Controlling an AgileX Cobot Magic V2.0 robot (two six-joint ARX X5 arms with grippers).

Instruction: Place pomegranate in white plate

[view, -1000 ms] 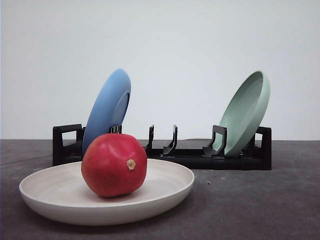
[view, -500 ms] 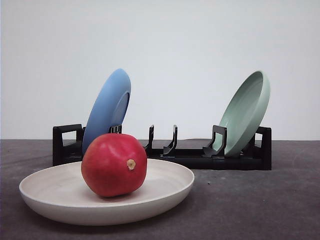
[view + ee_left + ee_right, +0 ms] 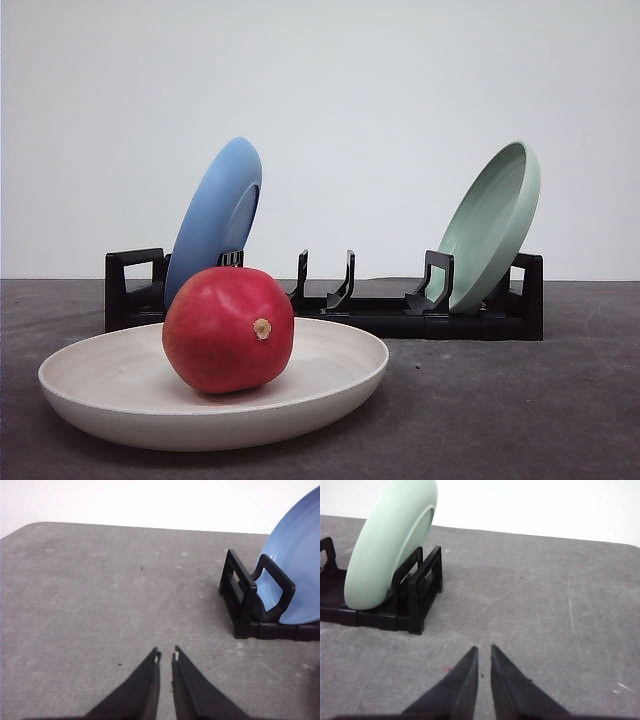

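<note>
Red and glossy, the pomegranate (image 3: pixel 228 329) sits in the white plate (image 3: pixel 120 405) on the grey table (image 3: pixel 500 410). Left gripper (image 3: pixel 166 656) and right gripper (image 3: pixel 484 649) hover over bare table, fingers nearly closed, holding nothing.

No readable text, labels or numbers.

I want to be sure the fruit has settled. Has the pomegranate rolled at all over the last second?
No. The pomegranate sits at the same spot in the white plate, its nub still pointing the same way, and overlaps the blue plate behind it as before.
</note>
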